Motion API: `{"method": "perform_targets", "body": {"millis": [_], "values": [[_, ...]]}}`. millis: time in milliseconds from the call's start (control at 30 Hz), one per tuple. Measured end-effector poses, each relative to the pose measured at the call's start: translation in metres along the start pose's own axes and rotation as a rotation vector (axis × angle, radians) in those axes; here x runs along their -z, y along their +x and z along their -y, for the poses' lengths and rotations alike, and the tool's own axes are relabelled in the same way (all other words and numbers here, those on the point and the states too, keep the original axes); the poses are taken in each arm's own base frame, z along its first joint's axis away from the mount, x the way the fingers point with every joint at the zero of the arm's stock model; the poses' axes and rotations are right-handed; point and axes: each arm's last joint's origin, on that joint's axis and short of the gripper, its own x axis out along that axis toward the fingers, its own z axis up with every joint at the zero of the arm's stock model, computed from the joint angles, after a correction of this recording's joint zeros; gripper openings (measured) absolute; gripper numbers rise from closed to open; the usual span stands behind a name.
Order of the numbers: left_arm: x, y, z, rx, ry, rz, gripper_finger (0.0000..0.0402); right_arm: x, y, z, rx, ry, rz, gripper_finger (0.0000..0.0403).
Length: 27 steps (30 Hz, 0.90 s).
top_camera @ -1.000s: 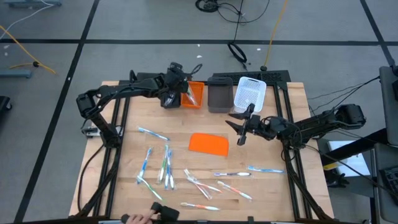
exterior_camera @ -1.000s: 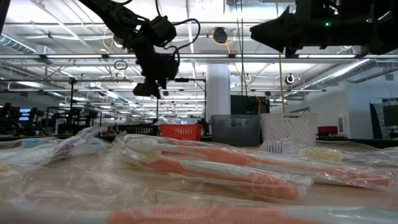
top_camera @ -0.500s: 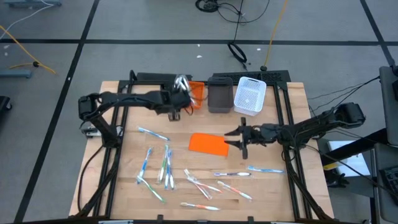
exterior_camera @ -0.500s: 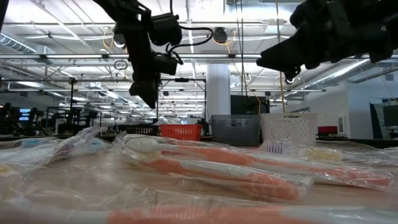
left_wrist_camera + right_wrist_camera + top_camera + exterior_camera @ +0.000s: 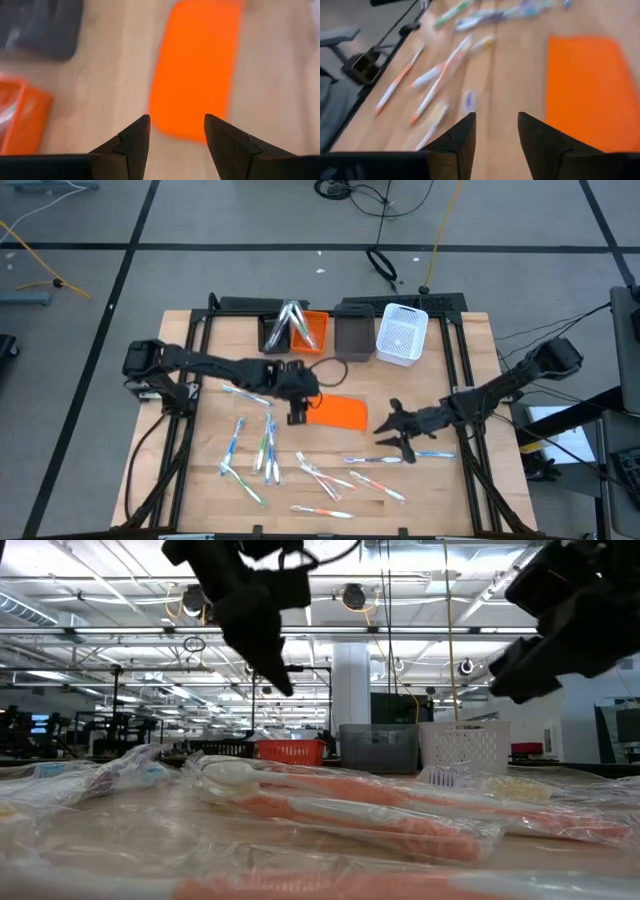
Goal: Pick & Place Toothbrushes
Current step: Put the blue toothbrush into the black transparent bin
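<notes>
Several toothbrushes (image 5: pixel 265 445) lie scattered on the near half of the wooden table, white with blue, green or orange-red accents; two (image 5: pixel 375 460) (image 5: pixel 428 452) lie near my right gripper. More wrapped ones (image 5: pixel 290 322) lean in the bins at the far edge. My left gripper (image 5: pixel 298 414) hangs open over the left end of the flat orange sheet (image 5: pixel 195 90), fingers pointing down at a slant, nothing between them. My right gripper (image 5: pixel 390 432) is open above the table just right of the sheet, facing the scattered toothbrushes (image 5: pixel 440 80).
Along the far edge stand a black bin (image 5: pixel 272 332), an orange bin (image 5: pixel 314 332), a grey bin (image 5: pixel 352 332) and a white basket (image 5: pixel 402 333). The orange sheet (image 5: pixel 336 411) lies mid-table. Black frame rails (image 5: pixel 190 430) run along both sides.
My left gripper has swung from the orange bin at the far edge toward the near edge and the table's middle, rolling as it went, and now hangs over the orange sheet's left end. My right gripper has gone from beside the white basket toward the near edge and down, tipping lower.
</notes>
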Motion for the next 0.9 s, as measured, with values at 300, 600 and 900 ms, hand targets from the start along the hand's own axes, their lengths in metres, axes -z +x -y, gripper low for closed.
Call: {"method": "perform_targets", "body": {"millis": [300, 600, 900], "values": [[-0.018, -0.009, 0.047, 0.092, 0.019, 0.217, 0.0186, 0.032, -0.009, -0.022, -0.024, 0.177, -0.257, 0.0112], [-0.021, -0.014, 0.066, 0.107, 0.04, 0.28, 0.0186, 0.043, -0.013, -0.03, -0.066, 0.308, -0.379, 0.0098], [-0.022, -0.015, 0.068, 0.116, 0.016, 0.296, 0.0186, 0.038, -0.013, -0.019, -0.027, 0.248, -0.362, 0.0098]]}}
